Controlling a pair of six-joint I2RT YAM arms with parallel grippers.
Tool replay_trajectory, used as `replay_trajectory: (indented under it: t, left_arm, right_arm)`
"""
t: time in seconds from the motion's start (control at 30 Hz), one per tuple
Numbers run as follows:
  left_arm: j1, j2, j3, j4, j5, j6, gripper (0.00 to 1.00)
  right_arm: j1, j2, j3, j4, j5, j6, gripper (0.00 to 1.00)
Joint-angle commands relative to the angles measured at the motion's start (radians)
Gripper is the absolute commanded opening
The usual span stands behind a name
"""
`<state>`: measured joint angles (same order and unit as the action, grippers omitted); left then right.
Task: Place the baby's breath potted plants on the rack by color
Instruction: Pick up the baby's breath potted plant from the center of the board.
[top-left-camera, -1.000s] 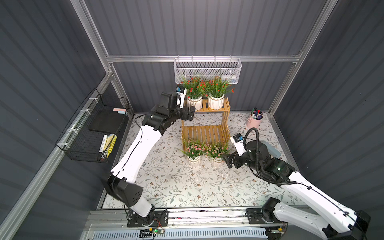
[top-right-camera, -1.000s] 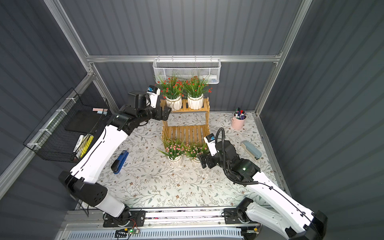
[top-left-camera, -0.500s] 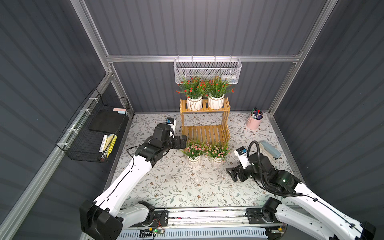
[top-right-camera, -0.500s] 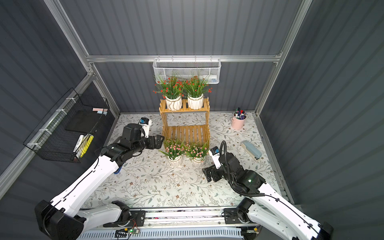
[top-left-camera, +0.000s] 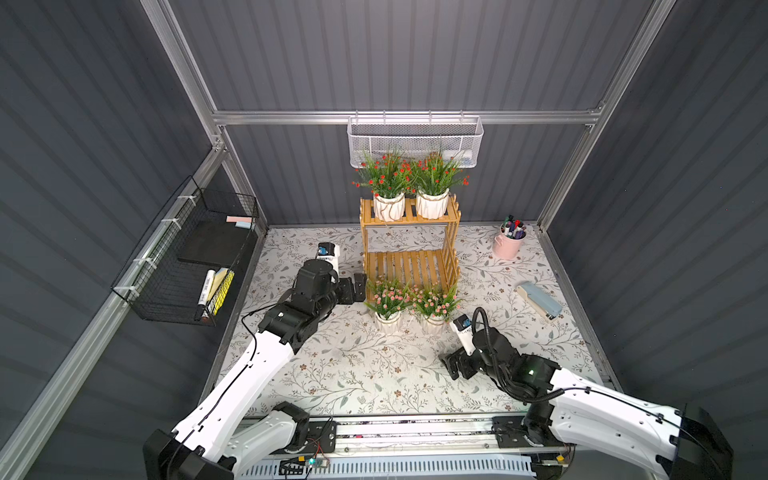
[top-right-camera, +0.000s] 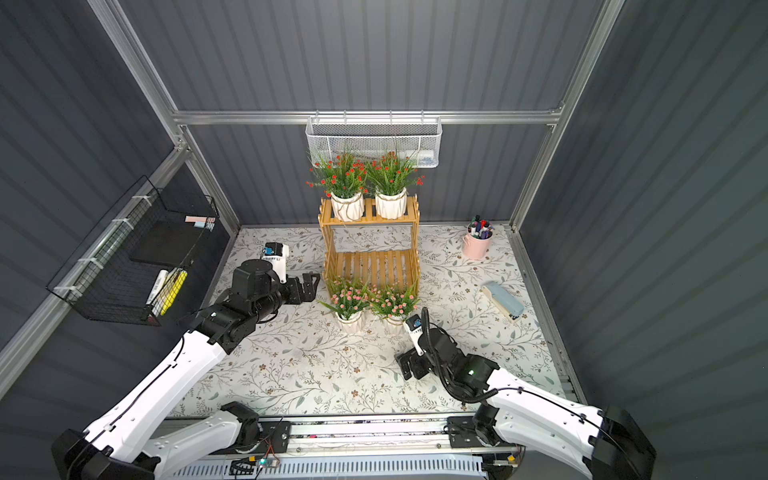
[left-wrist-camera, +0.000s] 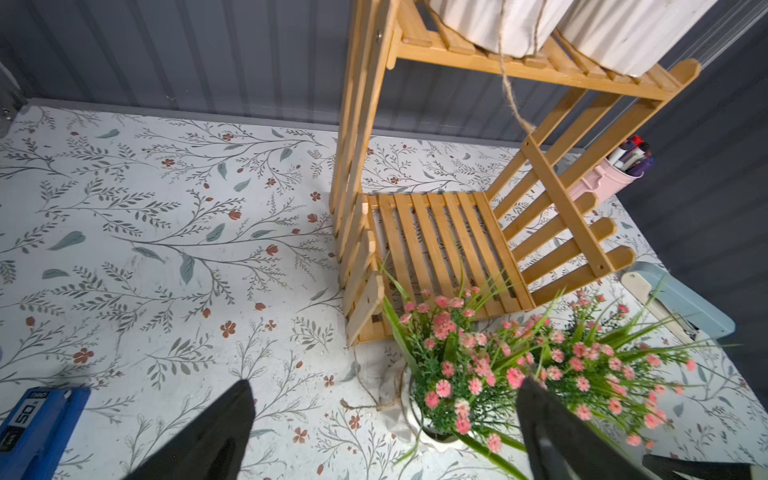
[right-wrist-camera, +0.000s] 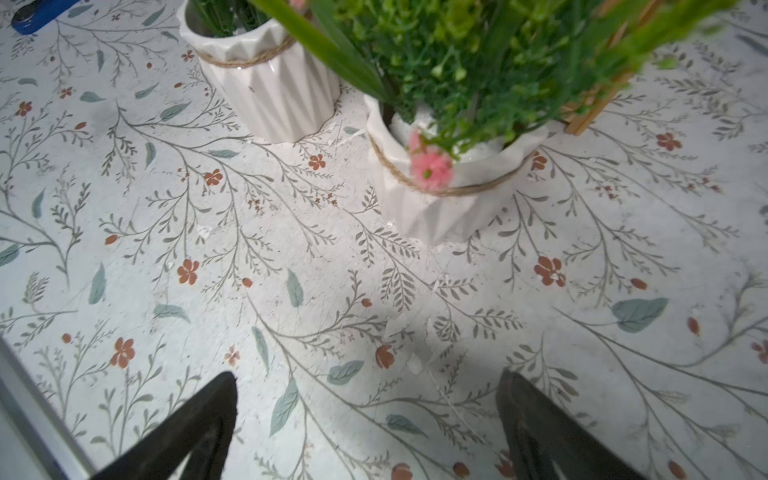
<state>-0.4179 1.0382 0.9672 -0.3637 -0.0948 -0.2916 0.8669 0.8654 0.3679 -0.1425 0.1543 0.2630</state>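
The wooden rack (top-left-camera: 409, 232) stands at the back wall. Two red baby's breath potted plants (top-left-camera: 388, 185) (top-left-camera: 436, 178) sit side by side on its top tier; the lower tier (left-wrist-camera: 440, 245) is bare. Two pink ones (top-left-camera: 388, 299) (top-left-camera: 434, 305) stand on the mat just in front of it. My left gripper (top-left-camera: 358, 286) is open, level with the left pink plant (left-wrist-camera: 461, 374) and just left of it. My right gripper (top-left-camera: 453, 365) is open over the mat, in front of the right pink pot (right-wrist-camera: 444, 199) and apart from it.
A white mesh basket (top-left-camera: 415, 139) hangs above the rack. A black wire basket (top-left-camera: 187, 257) is on the left wall. A pink cup of markers (top-left-camera: 509, 243) and a light blue stapler (top-left-camera: 538, 299) lie at the right. A blue stapler (left-wrist-camera: 33, 424) lies under my left arm.
My left arm came down from the rack's top tier to mat level beside the left pink plant. My right gripper drew back from the right pink pot toward the front.
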Motion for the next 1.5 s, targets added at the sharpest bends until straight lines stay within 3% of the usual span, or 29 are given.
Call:
replay_trajectory:
  t: [0.0,0.23,0.37,0.5,0.67,1.0,1.47]
  left_arm:
    - [-0.004,-0.010,-0.015,0.047,-0.048,0.026,0.99]
    - [-0.004,0.017,-0.013,0.102,-0.080,0.054,0.99]
    - [-0.004,0.018,-0.006,0.098,-0.085,0.058,0.99]
    - [-0.003,0.049,-0.001,0.092,-0.089,0.067,0.99]
    - [-0.004,0.054,-0.003,0.088,-0.119,0.068,0.99]
    - [-0.004,0.064,0.011,0.072,-0.117,0.078,0.99]
    - [-0.004,0.031,0.005,0.027,-0.143,0.100,1.00]
  right_arm:
    - [-0.006,0.029,-0.016,0.205,0.116,0.009,0.99]
    - [-0.053,0.234,-0.015,0.408,0.003,-0.088,0.99]
    - [-0.115,0.278,-0.037,0.527,-0.024,-0.110,0.99]
    - [-0.169,0.303,-0.040,0.599,-0.128,-0.174,0.99]
    - [-0.209,0.385,-0.007,0.624,-0.205,-0.188,0.99]
    - [-0.210,0.506,0.024,0.712,-0.173,-0.210,0.99]
    - [-0.250,0.655,0.037,0.893,-0.223,-0.250,0.99]
